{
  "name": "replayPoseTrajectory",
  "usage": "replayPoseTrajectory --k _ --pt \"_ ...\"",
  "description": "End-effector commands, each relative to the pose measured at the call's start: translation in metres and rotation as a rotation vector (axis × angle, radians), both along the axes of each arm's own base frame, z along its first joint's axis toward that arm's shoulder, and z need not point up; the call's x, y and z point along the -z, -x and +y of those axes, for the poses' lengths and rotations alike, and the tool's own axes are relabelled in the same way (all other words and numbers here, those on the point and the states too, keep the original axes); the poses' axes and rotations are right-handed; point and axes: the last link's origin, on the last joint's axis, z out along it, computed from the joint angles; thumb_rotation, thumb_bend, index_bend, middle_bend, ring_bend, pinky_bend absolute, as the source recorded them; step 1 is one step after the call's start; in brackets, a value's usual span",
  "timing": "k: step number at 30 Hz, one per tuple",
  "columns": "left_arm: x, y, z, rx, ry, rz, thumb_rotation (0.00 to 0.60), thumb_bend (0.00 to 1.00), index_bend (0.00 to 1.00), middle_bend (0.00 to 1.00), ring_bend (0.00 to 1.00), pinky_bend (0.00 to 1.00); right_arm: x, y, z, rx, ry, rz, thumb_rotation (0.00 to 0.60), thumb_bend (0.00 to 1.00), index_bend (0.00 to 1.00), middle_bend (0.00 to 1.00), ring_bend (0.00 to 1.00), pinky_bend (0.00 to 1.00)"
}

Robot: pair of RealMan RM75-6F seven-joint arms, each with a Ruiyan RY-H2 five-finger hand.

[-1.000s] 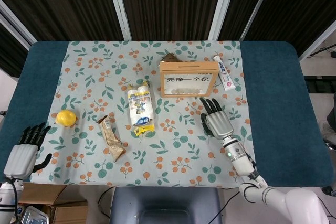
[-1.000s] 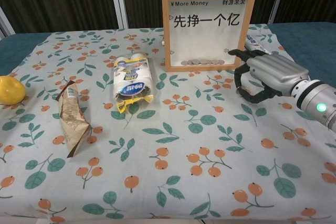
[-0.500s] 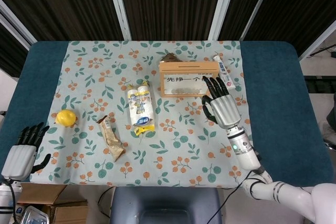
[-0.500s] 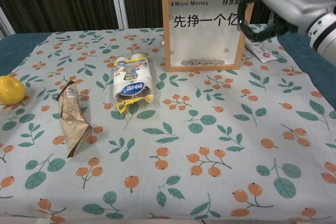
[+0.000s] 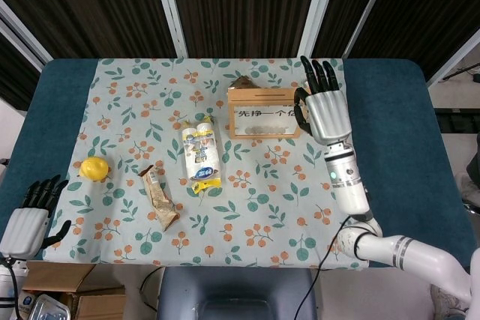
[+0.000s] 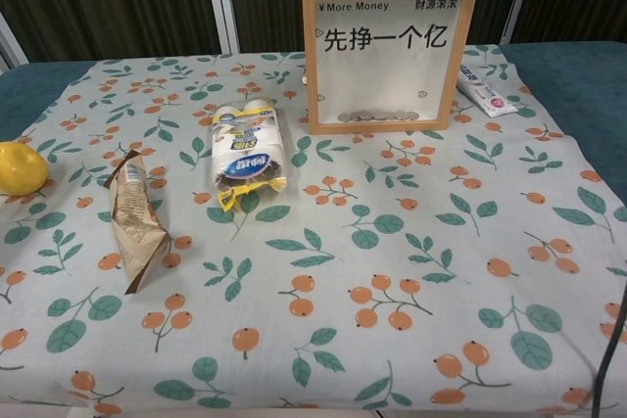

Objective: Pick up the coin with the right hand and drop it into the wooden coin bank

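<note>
The wooden coin bank [image 5: 262,113] [image 6: 390,51] stands upright at the back of the floral cloth, with several coins [image 6: 378,116] lying behind its clear front. My right hand [image 5: 324,106] hovers at the bank's right end, fingers pointing away from me. Its thumb is drawn in toward the bank's top corner as in a pinch. The coin itself is too small to make out there, and no loose coin shows on the cloth. The chest view does not show this hand. My left hand [image 5: 31,219] hovers off the cloth's front left corner, fingers apart and holding nothing.
A lemon [image 5: 95,168] [image 6: 20,165], a crumpled snack wrapper [image 5: 160,198] [image 6: 132,224] and a tissue pack [image 5: 201,151] [image 6: 245,152] lie left of the bank. A toothpaste tube [image 6: 483,95] lies right of it, and a brown object [image 5: 241,82] sits behind it.
My right hand rose from the cloth in front of the bank, moved back and up to the bank's right end, and left the chest view. The left hand barely shifted.
</note>
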Motion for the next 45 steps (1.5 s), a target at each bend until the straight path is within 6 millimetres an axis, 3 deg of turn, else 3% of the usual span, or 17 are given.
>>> replayPoseTrajectory --k 1,13,22,45 --pt "-0.002 0.0 -0.001 0.002 -0.003 -0.002 0.6 0.36 0.0 0.0 0.0 0.0 -0.002 -0.018 -0.02 0.053 0.008 0.031 0.6 0.61 0.77 0.07 0.0 0.0" --pt "-0.007 0.0 -0.002 0.001 0.004 -0.004 0.6 0.36 0.0 0.0 0.0 0.0 0.024 -0.044 -0.055 0.178 -0.027 0.075 0.6 0.61 0.77 0.08 0.0 0.0" --pt "-0.007 0.003 -0.003 -0.01 0.001 -0.007 0.6 0.36 0.0 0.0 0.0 0.0 0.041 -0.054 -0.056 0.224 -0.037 0.104 0.6 0.61 0.77 0.09 0.0 0.0" --pt "-0.013 0.008 -0.005 -0.016 -0.015 -0.008 0.6 0.36 0.0 0.0 0.0 0.0 0.058 -0.053 -0.062 0.243 -0.031 0.147 0.6 0.61 0.78 0.09 0.0 0.0"
